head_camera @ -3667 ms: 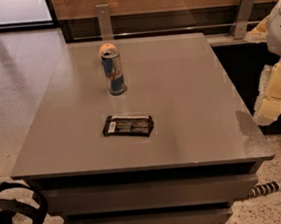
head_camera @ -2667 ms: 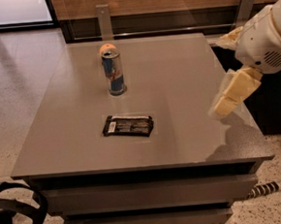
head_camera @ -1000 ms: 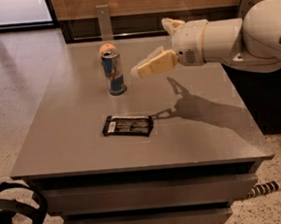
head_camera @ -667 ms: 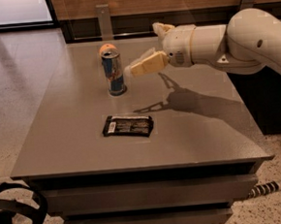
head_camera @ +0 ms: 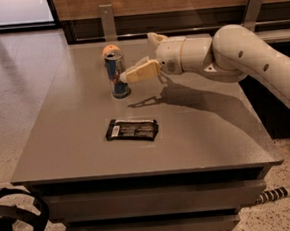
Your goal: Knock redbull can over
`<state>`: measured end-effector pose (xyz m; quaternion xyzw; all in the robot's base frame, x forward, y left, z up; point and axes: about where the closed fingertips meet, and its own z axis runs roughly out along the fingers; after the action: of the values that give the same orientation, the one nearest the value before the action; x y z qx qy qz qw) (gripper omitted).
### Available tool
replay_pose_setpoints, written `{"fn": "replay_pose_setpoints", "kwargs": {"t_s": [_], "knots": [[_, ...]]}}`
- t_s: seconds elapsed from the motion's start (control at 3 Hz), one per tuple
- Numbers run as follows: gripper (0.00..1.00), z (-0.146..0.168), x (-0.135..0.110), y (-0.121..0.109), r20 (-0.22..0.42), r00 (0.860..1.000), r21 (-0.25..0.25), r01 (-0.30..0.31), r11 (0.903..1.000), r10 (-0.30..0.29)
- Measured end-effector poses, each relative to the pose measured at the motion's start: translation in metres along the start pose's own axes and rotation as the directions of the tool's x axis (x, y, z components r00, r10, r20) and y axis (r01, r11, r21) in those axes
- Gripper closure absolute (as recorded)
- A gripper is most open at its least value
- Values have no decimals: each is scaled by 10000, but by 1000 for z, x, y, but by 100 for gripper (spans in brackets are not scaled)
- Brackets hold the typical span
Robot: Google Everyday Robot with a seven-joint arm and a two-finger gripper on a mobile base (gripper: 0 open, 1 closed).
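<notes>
The redbull can, blue and silver with red marks, stands upright on the grey table, at the back left. My gripper reaches in from the right and is open. Its lower yellowish finger points left, with its tip at the can's right side, touching or nearly touching it. The other finger points up and back, away from the can. The gripper holds nothing.
A round orange fruit sits right behind the can. A flat black snack wrapper lies in front of the can, towards the table's middle. A wooden wall with metal brackets runs behind. A black object sits on the floor at the front left.
My arm has swung from the table's right edge leftwards across the table, and the lower finger has closed in on the can's right side. The can is still upright in the same spot.
</notes>
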<state>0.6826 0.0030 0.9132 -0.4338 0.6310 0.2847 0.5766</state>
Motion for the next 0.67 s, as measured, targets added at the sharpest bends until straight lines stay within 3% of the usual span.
{"fn": "replay_pose_setpoints", "kwargs": {"t_s": [0.67], "knots": [[0,25,13,6,907,9950,-273,-384,9989,408]]}}
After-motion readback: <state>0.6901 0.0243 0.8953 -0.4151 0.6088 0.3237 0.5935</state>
